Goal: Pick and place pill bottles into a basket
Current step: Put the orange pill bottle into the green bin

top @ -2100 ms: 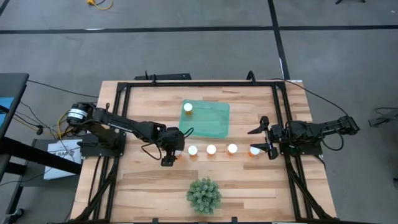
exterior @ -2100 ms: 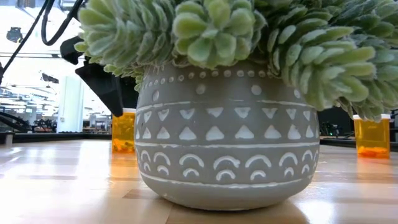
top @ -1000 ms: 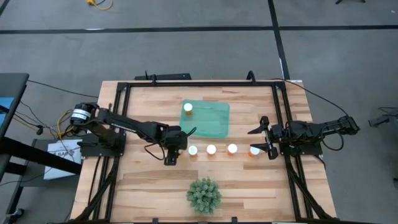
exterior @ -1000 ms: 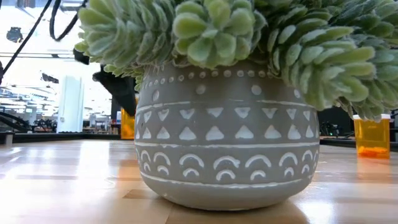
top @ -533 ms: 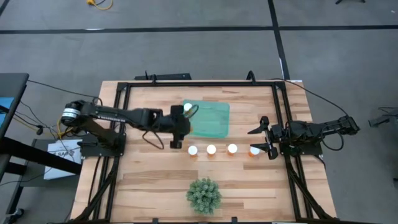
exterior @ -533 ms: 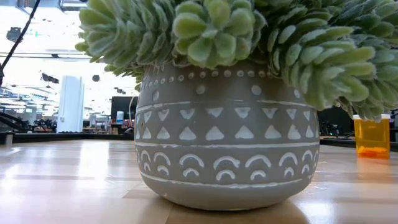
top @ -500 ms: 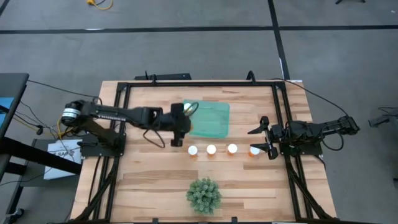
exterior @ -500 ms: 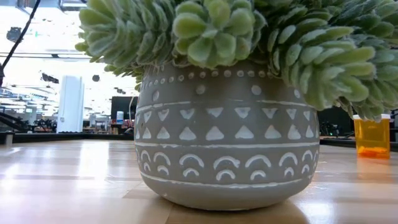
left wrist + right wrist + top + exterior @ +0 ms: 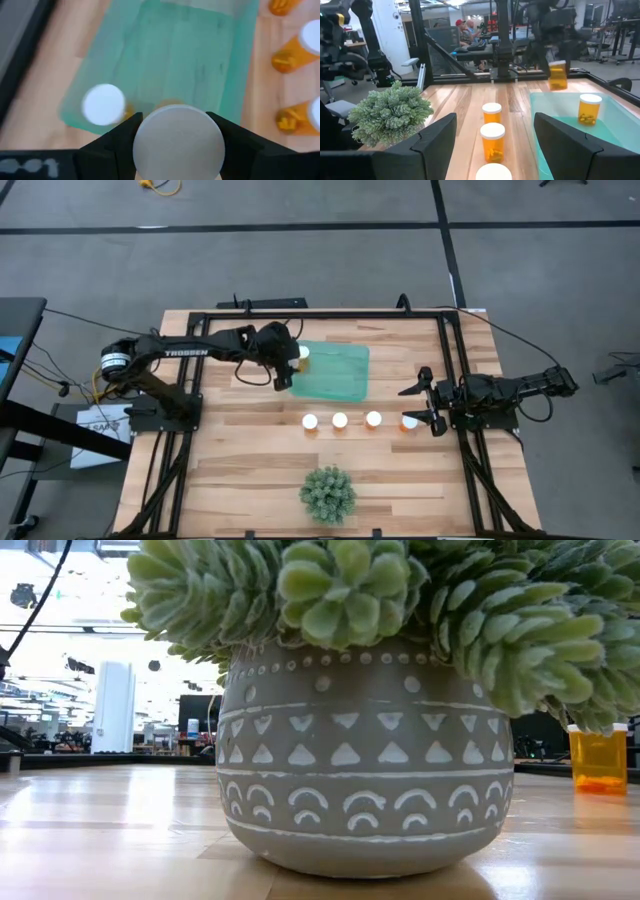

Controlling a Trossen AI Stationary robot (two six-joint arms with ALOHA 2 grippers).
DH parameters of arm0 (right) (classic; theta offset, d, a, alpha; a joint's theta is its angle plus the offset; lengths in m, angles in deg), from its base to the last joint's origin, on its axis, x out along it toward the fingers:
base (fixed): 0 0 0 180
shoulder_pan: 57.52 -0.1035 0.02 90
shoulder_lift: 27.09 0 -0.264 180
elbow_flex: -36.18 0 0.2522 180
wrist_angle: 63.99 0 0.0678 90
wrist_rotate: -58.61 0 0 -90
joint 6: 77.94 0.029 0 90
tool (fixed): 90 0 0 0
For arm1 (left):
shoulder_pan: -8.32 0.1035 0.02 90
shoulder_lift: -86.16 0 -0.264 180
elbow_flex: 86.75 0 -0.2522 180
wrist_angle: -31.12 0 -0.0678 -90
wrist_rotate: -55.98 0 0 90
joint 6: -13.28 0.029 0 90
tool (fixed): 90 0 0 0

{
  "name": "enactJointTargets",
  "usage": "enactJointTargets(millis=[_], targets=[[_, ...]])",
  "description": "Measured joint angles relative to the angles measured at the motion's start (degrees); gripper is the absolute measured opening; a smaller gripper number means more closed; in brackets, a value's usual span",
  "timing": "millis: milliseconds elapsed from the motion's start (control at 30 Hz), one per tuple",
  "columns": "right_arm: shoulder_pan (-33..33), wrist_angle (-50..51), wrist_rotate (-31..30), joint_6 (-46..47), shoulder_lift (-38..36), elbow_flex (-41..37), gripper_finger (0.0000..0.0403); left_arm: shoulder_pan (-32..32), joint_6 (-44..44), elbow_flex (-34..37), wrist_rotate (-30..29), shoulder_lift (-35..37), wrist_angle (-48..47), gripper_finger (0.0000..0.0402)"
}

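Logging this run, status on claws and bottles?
Left claw shut on a pill bottle over the basket. Right claw open, waiting by the table's right edge. One bottle already in, nothing in the way.

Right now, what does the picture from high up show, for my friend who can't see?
The left end effector holds a pill bottle over the green basket's corner. Four more bottles stand in a row on the table, beside the waiting right end effector.

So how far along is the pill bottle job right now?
One pill bottle already stands in the basket. The left gripper holds a second bottle above the basket's edge, not yet released. Four bottles are left in a row on the table, beside the idle, open right gripper.
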Motion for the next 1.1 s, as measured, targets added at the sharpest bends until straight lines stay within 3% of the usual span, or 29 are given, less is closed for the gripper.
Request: enactJointTargets(millis=[300,833,1100], targets=[[0.0,0.0,0.0,0.0,0.0,0.0,0.026,-1.8,-0.8,6.0,1.5,0.0,5.7,0.0192],[0.0,0.0,0.0,0.0,0.0,0.0,0.026,-2.0,1.8,5.6,-0.3,0.0,7.3,0.0191],[0.0,0.0,0.0,0.0,0.0,0.0,0.026,-2.0,2.5,-0.3,-1.7,-3.7,1.0,0.0191]])
